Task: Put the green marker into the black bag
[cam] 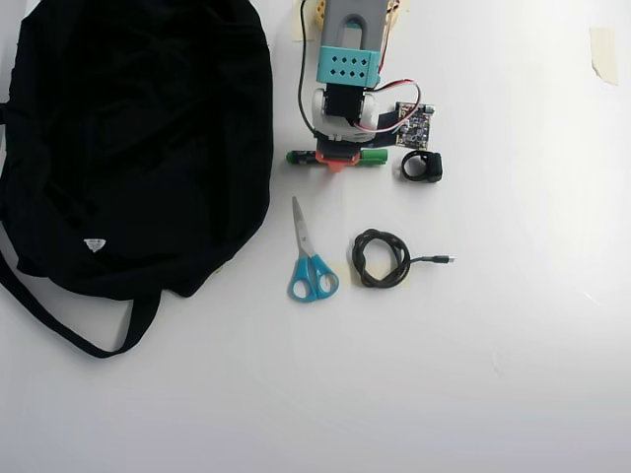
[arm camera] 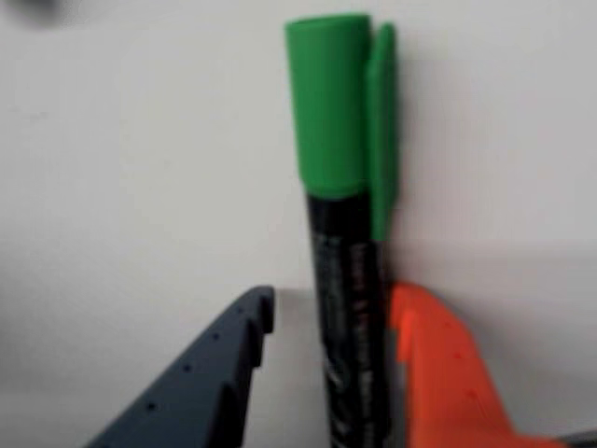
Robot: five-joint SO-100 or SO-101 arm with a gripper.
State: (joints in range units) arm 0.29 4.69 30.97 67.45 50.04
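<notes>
The green marker (arm camera: 345, 233) has a black barrel and a bright green cap. In the wrist view it stands between my gripper's (arm camera: 333, 299) two fingers. It touches the orange finger (arm camera: 438, 364), and a gap separates it from the dark blue finger (arm camera: 215, 373), so the jaws are open around it. In the overhead view the marker (cam: 373, 156) lies flat on the white table, crosswise under my gripper (cam: 338, 161). The large black bag (cam: 138, 138) lies to the left, a short way from the marker's left end, with its strap trailing forward.
Blue-handled scissors (cam: 311, 264) and a coiled black cable (cam: 383, 258) lie just below the gripper in the overhead view. A small black ring-shaped object (cam: 423, 167) sits right of the marker. A circuit board (cam: 414, 123) and tape (cam: 602, 51) are near the arm's base.
</notes>
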